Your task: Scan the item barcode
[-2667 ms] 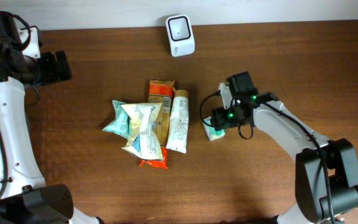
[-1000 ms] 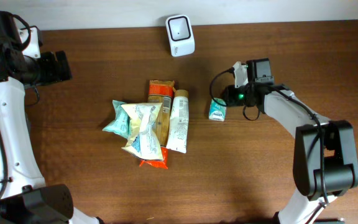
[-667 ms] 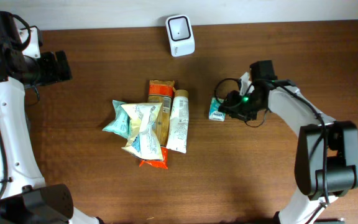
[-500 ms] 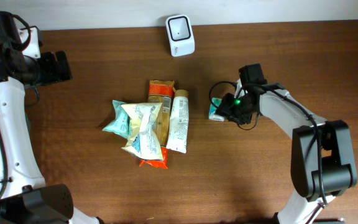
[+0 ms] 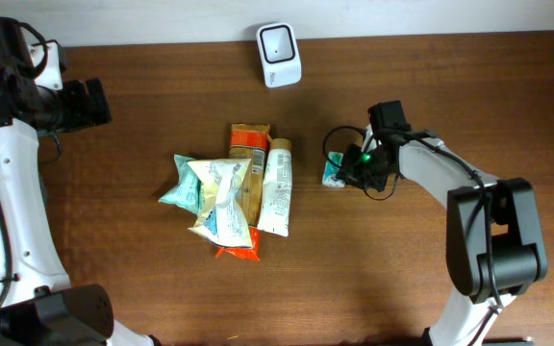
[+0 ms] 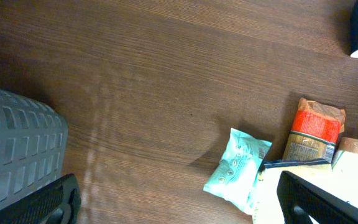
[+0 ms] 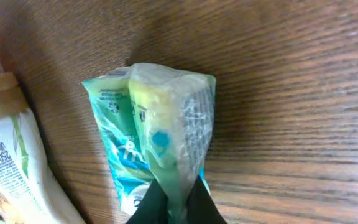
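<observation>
— Since we have the teal packet (image 7: 157, 143) in the right gripper (image 7: 171, 200), how do we expect it to handle?

— Light and soft, we'd judge. It looks like a thin, crinkly film pouch, puffed in the middle. It should weigh next to nothing, but it will flop and twist about the grip. The film is glossy, so it may slip if we swing fast.

— And where do we have it?

— By one end only. In the wrist view the two dark fingertips are closed tight on the packet's flat edge, and the rest of the packet stands out ahead of them. We think that edge is the right place to hold: it is flat, with no contents to crush. Squeezing the puffed body could burst it or crease the print.

— Where does it sit on the table (image 5: 402, 279)?

— From above, it is right at the tip of the right gripper, on the side facing the pile (image 5: 221, 197). It is near the white tube (image 5: 277, 187), with a bare strip of wood between them. We cannot tell whether it is lifted off the wood. The scanner (image 5: 279, 41) is well apart, at the far edge.

— Can we see a barcode?

— None we can make out, only small print.

— And the left gripper (image 6: 179, 202)?

— Wide open, holding nothing, far off on the left side.
</observation>
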Tool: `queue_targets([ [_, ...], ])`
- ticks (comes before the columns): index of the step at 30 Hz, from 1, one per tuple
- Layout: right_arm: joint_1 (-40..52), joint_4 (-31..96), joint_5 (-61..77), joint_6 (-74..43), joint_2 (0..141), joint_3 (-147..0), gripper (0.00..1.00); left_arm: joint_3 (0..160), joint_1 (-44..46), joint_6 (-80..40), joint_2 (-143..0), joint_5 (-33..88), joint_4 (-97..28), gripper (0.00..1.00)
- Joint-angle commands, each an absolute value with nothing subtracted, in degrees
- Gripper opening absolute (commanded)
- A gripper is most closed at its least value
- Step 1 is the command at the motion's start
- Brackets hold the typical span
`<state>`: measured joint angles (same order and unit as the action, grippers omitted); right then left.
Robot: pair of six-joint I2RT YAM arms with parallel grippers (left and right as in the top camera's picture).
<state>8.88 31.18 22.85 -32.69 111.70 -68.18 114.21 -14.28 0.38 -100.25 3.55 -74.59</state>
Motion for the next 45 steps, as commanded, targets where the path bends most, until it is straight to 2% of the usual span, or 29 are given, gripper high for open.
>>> queue_targets([
  [1, 8.95, 31.64, 22.15, -31.27, 113.60, -67.42, 0.04, 114.48, -14.41, 0.86, -100.03, 3.18, -74.67, 0.99],
  [5, 8.27, 31.70, 30.37, -25.02, 110.24, -69.10, 0.04, 114.48, -14.41, 0.86, -100.03, 3.18, -74.67, 0.99],
  [11, 1.13, 31.14, 57.17, -21.08, 101.30, -70.15, 0.04, 114.48, -14.41, 0.86, -100.03, 3.18, -74.67, 0.99],
  [16, -1.30, 20.88, 84.05, -23.70, 100.77, -70.17, 0.04, 114.48, -14.41, 0.86, -100.03, 3.18, -74.67, 0.99],
  [19, -1.02, 14.68, 88.92, -30.61, 100.71, -70.22, 0.04, 114.48, -14.41, 0.86, -100.03, 3.18, -74.67, 0.99],
  [23, 1.17, 1.58, 87.57, -42.98, 95.98, -70.74, 0.04, 114.48, -14.41, 0.86, -100.03, 3.18, -74.67, 0.99],
  [27, 4.93, -24.38, 84.75, -63.37, 91.39, -70.85, 0.04, 114.48, -14.41, 0.86, -100.03, 3.18, -74.67, 0.99],
  [29, 6.74, -29.34, 84.62, -66.65, 91.39, -70.83, 0.04, 114.48, -14.41, 0.86, -100.03, 3.18, -74.67, 0.99],
  [31, 7.55, -29.19, 84.64, -65.21, 92.49, -70.81, 0.04, 114.48, -14.41, 0.86, -100.03, 3.18, -74.67, 0.99],
  [34, 9.52, -22.90, 83.31, -57.34, 95.24, -70.76, 0.04, 114.48, -14.41, 0.86, -100.03, 3.18, -74.67, 0.99],
  [37, 11.84, -4.27, 74.78, -41.43, 98.98, -70.78, 0.04, 114.48, -14.41, 0.86, -100.03, 3.18, -74.67, 0.99],
  [41, 14.31, 22.46, 55.48, -26.87, 99.15, -73.52, 0.04, 114.48, -14.41, 0.86, -100.03, 3.18, -74.67, 0.99],
  [45, 16.86, 54.78, 24.93, -16.12, 99.96, -95.55, 0.04, 114.48, -14.41, 0.86, -100.03, 3.18, -74.67, 0.99],
])
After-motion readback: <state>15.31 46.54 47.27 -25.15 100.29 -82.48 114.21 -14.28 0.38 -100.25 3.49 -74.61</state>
